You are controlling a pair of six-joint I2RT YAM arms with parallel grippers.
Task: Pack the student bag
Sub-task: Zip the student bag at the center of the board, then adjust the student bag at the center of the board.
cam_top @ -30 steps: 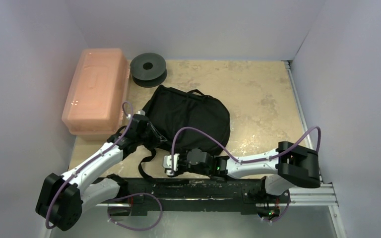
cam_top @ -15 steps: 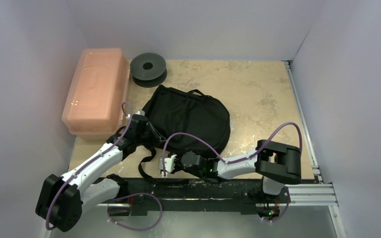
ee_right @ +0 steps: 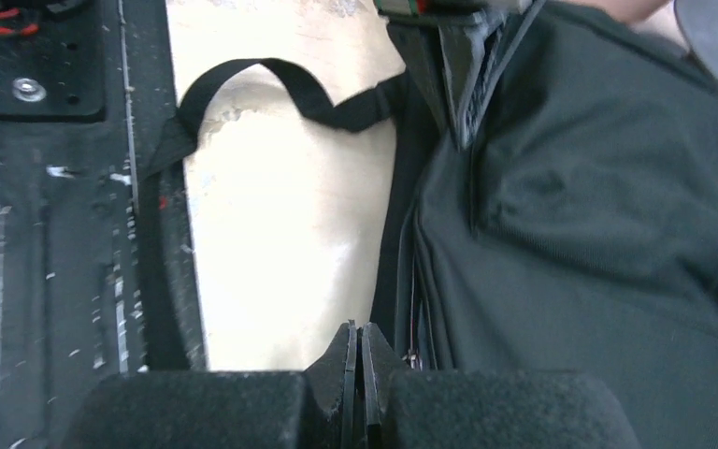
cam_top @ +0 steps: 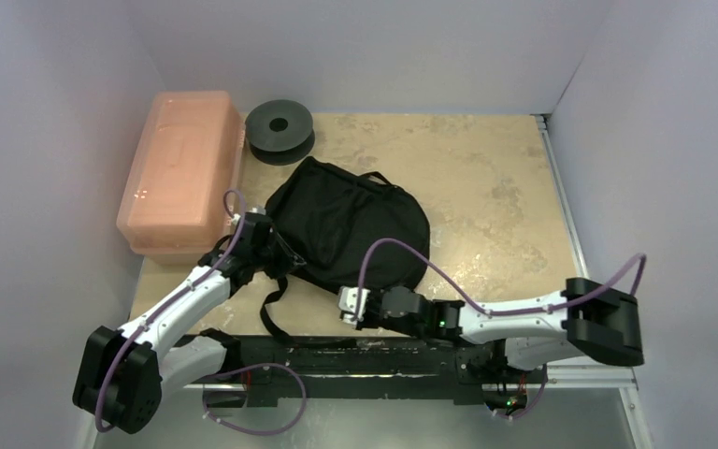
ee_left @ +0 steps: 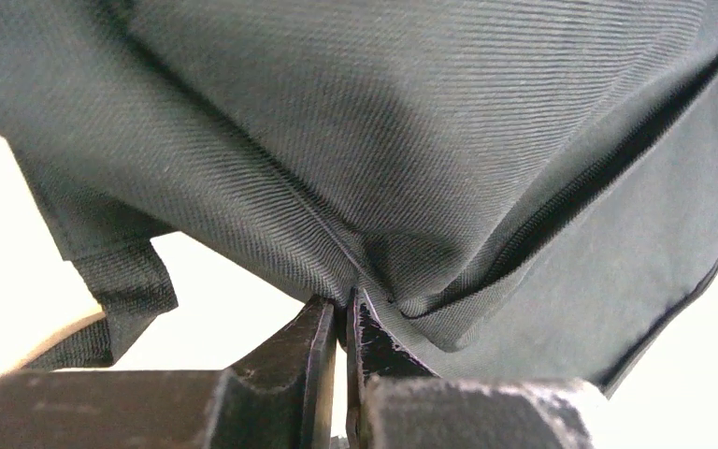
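The student bag (cam_top: 355, 220), soft and black, lies flat mid-table with a long webbing strap (cam_top: 274, 307) trailing toward the near edge. My left gripper (cam_top: 276, 257) is at the bag's left edge. In the left wrist view it (ee_left: 346, 304) is shut on a fold of the bag fabric (ee_left: 430, 140) beside a seam. My right gripper (cam_top: 346, 307) sits low at the bag's near edge. In the right wrist view its jaws (ee_right: 357, 329) are pressed together with nothing between them, just left of the bag's zip edge (ee_right: 411, 281).
A pink translucent box (cam_top: 182, 173) stands along the left wall, and a black round spool (cam_top: 280, 129) lies behind the bag. The black mounting rail (cam_top: 383, 355) runs along the near edge. White walls close in on three sides.
My right gripper went from open to shut and shifted right along the bag's near edge. The left gripper tightened on the fabric, and the bag slid slightly left.
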